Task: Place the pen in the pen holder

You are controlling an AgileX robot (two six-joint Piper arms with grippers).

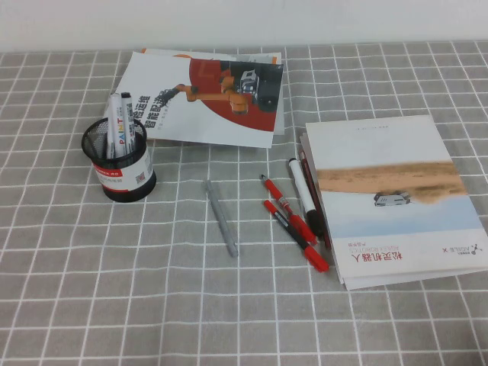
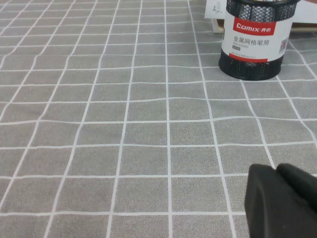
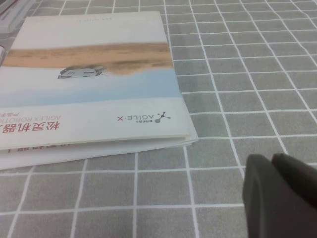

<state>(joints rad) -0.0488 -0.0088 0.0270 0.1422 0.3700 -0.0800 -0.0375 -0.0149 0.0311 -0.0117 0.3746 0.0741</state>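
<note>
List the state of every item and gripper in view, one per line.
Grey pen: flat on the cloth, untouched.
Pen holder: upright, markers inside.
Red pens: lying flat beside the booklet stack.
Left gripper: above the cloth, holding nothing.
Right gripper: by the booklet stack, holding nothing.

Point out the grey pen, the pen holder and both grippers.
Grey pen (image 1: 220, 217), high view, mid-barrel.
Pen holder (image 1: 122, 171), high view, label band.
Left gripper (image 2: 281, 201), left wrist view, dark finger body.
Right gripper (image 3: 280, 196), right wrist view, dark finger body.

I see my right hand low over the checked bench, near a booklet stack.
</note>
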